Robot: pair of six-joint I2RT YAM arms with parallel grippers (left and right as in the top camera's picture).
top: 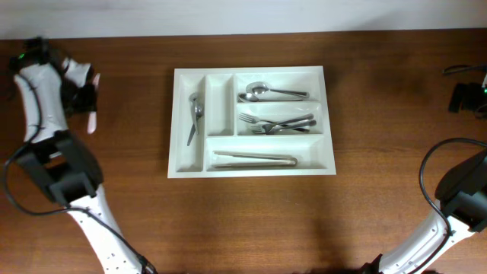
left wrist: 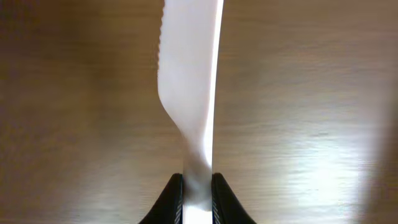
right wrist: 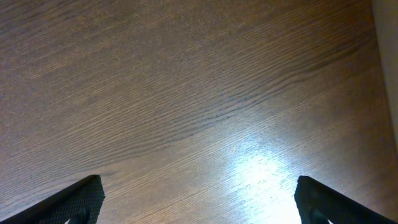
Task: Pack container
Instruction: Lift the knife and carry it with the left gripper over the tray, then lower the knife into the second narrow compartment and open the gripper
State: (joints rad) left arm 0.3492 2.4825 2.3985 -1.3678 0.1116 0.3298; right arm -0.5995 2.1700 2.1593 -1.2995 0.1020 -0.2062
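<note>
Already in container (top: pixel 220 106), spoons (top: pixel 262 93), forks (top: pixel 278 123), tongs (top: pixel 255 159)

Wooden table (top: pixel 380 152) carries the container (top: pixel 220 106) (white).

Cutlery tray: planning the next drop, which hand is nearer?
Left. The left hand, holding a white knife, is left of the tray; the right hand is farther off on its right.

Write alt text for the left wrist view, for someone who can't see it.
A white plastic knife runs up the middle of the frame, its handle pinched between the left hand's two black fingers at the bottom edge. Behind it is brown wooden table, blurred.
</note>
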